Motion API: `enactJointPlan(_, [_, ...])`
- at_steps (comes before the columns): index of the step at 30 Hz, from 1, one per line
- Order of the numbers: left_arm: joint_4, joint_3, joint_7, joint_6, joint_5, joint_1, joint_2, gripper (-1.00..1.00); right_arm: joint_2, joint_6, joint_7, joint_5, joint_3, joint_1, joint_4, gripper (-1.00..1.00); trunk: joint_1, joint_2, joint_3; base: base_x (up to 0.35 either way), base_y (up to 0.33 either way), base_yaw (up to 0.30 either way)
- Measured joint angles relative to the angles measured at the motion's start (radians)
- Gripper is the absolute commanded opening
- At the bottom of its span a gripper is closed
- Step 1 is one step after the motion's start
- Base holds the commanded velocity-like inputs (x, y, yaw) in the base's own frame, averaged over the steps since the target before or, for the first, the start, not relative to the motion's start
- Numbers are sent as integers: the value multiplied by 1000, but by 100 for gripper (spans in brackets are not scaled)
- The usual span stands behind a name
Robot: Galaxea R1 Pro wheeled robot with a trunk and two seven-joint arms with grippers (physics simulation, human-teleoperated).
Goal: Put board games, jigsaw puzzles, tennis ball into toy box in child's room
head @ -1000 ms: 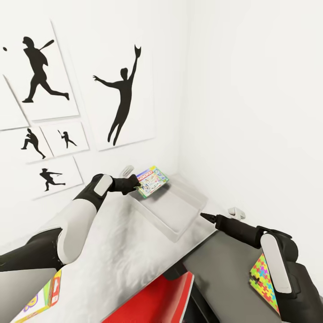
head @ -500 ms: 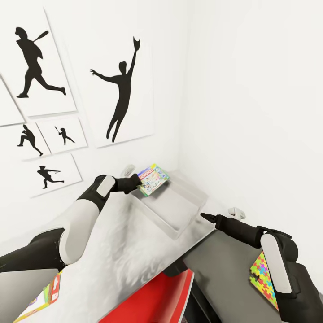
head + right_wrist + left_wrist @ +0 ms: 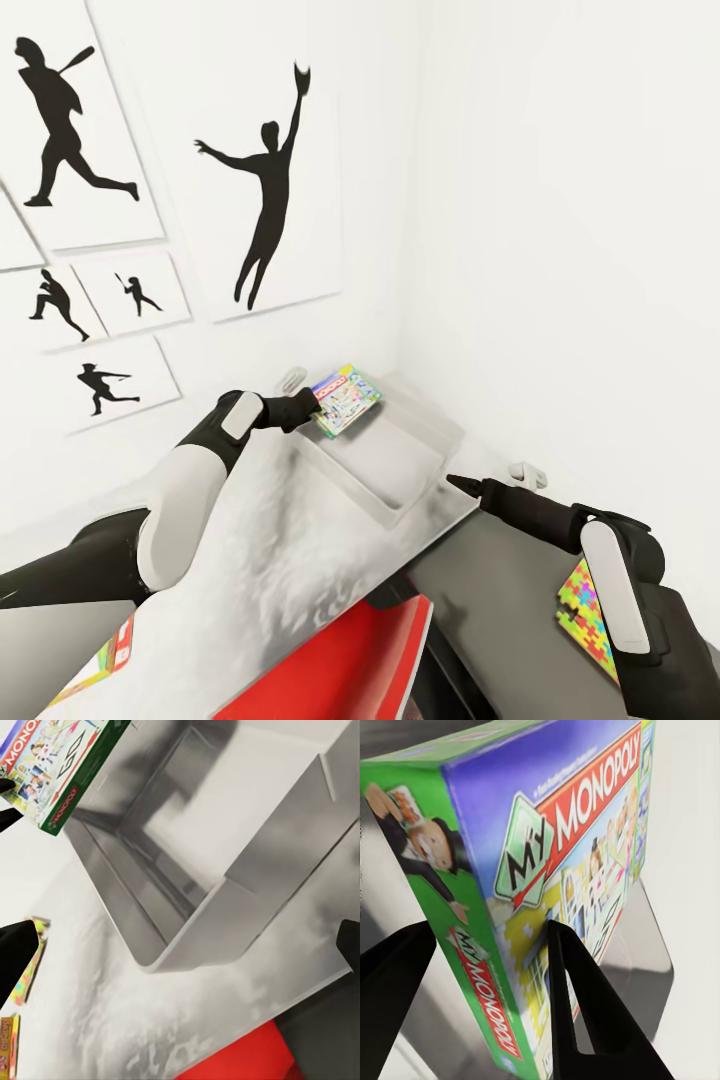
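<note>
At the far left of the head view, black baseball-player prints (image 3: 255, 205) hang on the white wall of the child's room. Low at the near left edge, the corner of a yellow-and-red board game (image 3: 100, 660) lies on the pale grey worktop (image 3: 260, 560).

The left arm reaches toward the far corner, its left claw (image 3: 312, 408) pinching a green-edged Monopoly board game (image 3: 346, 400) by one edge. In the left wrist view the two black fingers (image 3: 581, 1012) press on either side of the box (image 3: 562, 870), one on the printed lid and one behind the green side. The box hangs tilted above the far left end of the toy box (image 3: 385, 465), clear of its floor; the right wrist view shows the game (image 3: 56, 769) above the bin's rim (image 3: 187, 930).

The toy box sits on the worktop in the room's corner, close to both walls.

At the right, the right arm stretches over the lower dark grey cabinet top (image 3: 500, 600), its right claw (image 3: 458, 484) held just off the near right corner of the toy box. Its fingers look spread, one black tip (image 3: 19, 952) near each side of the right wrist view. A jigsaw puzzle (image 3: 588, 618) lies on the cabinet top beside the right forearm. A red surface (image 3: 350, 670) shows below the worktop's near edge.
</note>
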Motion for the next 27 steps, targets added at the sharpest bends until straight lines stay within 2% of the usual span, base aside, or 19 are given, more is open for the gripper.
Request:
enactJointPlan(4, [0,-2,0,-1,-2,0,0,-100,0,0,0,0,0,0,0,100,0,0,-7,0,0,0])
enactJointPlan(8, [0,-2,1,-3,-28,0,0,-100,0,0,0,0,0,0,0,100,0,0,-13,0,0,0])
enactJointPlan(11, [0,-2,1,-34,-40,0,0,-100,0,0,0,0,0,0,0,100,0,0,-18,0,0,0])
enactJointPlan(27, [0,-3,1,-58,-53,0,0,-100,2,0,0,0,3,0,0,100,0,0,-45,0,0,0])
